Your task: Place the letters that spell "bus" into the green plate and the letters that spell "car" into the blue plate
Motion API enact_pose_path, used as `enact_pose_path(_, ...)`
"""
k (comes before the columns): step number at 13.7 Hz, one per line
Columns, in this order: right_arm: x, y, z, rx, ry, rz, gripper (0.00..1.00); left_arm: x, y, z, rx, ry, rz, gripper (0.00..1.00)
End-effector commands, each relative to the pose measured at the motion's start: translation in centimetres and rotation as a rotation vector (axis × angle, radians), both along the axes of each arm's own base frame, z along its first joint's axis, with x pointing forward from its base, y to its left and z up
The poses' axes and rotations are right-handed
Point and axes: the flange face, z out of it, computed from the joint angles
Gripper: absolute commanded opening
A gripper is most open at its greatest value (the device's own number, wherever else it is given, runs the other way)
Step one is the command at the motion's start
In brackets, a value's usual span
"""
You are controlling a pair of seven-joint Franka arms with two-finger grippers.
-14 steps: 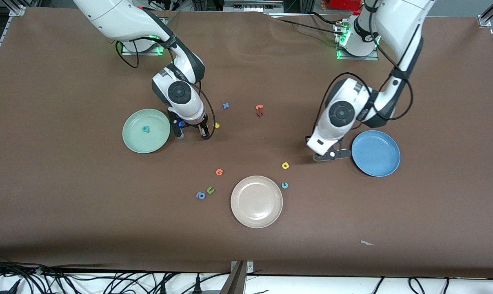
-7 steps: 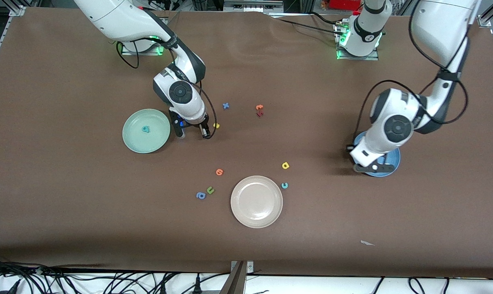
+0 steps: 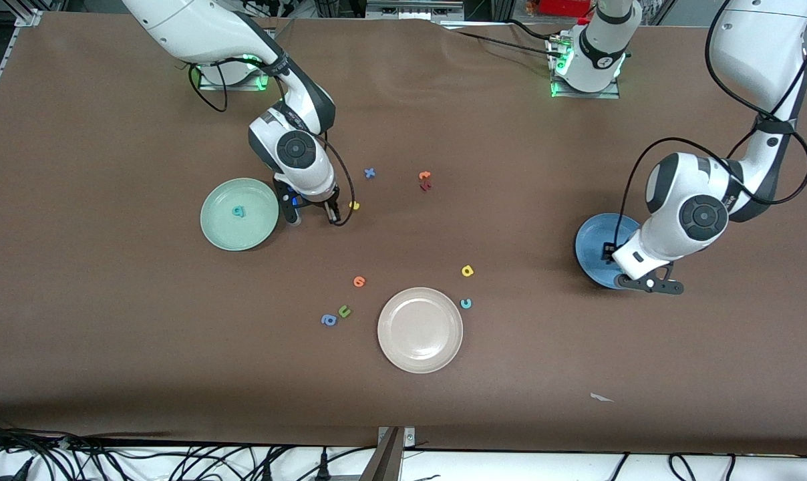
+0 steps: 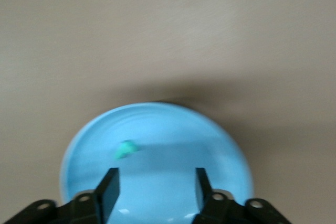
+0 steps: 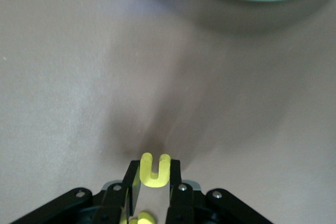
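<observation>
My right gripper (image 5: 154, 182) is pinched on the yellow "u" (image 5: 155, 170), low at the table just beside the green plate (image 3: 220, 227), on the side toward the left arm's end; another yellow letter (image 3: 355, 205) lies on the table right by my fingers (I take it for the "s", though its shape is too small to be sure). The teal "b" (image 3: 238, 212) already lies in the green plate. My left gripper (image 4: 155, 187) hangs over the blue plate (image 4: 173, 129) with its fingers (image 4: 108, 188) parted and nothing between them; a small teal letter (image 4: 125, 149) lies in that plate. Toward the middle of the table, nearer the front camera, the yellow "a" (image 3: 467, 270) and teal "c" (image 3: 465, 303) lie beside the cream plate (image 3: 420, 329), well apart from the blue one.
</observation>
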Motion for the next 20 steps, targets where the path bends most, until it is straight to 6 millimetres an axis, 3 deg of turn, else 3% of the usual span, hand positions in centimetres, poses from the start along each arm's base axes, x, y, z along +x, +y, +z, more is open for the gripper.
enact_pose_path(1, 1.4, -4.2, 3.9, -0.098, 0.018, 0.085, 0.15, 0.3, -9.1, 0.0, -0.054, -0.011, 0.096, 1.00)
enact_pose_path(4, 2.7, -9.5, 4.3, -0.157, 0.101, 0.200, 0.15, -0.2, -18.3, -1.3, -0.060, -0.018, 0.202, 1.00)
enact_pose_path(6, 3.3, -12.2, 4.2, -0.177, 0.142, 0.227, 0.16, 0.4, -22.6, -1.9, -0.071, -0.030, 0.269, 1.00)
enact_pose_path(7, 3.3, -12.6, 4.1, -0.173, 0.157, 0.245, 0.23, 0.5, -24.2, -2.2, -0.075, -0.032, 0.295, 1.00)
enact_pose_path(8, 3.5, -12.9, 4.1, -0.169, 0.158, 0.234, 0.65, 0.7, -25.5, -2.5, -0.079, -0.037, 0.322, 1.00)
enact_pose_path(9, 3.5, -12.9, 4.1, -0.168, 0.156, 0.228, 1.00, 0.8, -26.4, -3.2, -0.080, -0.036, 0.346, 1.00)
enact_pose_path(11, 3.6, -12.7, 3.9, -0.147, 0.163, 0.208, 1.00, 1.1, -28.0, -4.1, -0.084, -0.038, 0.379, 1.00)
enact_pose_path(14, 4.1, -10.3, 4.8, -0.037, 0.155, 0.144, 1.00, 1.9, -29.5, -4.6, -0.068, -0.023, 0.415, 1.00)
enact_pose_path(17, 4.0, -4.8, 5.0, 0.106, 0.137, 0.090, 0.99, 2.0, -29.7, -5.5, -0.052, -0.009, 0.443, 0.97)
enact_pose_path(20, 1.5, 2.1, 3.4, 0.134, 0.039, -0.015, 0.98, 1.6, -29.8, -6.6, -0.038, 0.002, 0.462, 0.87)
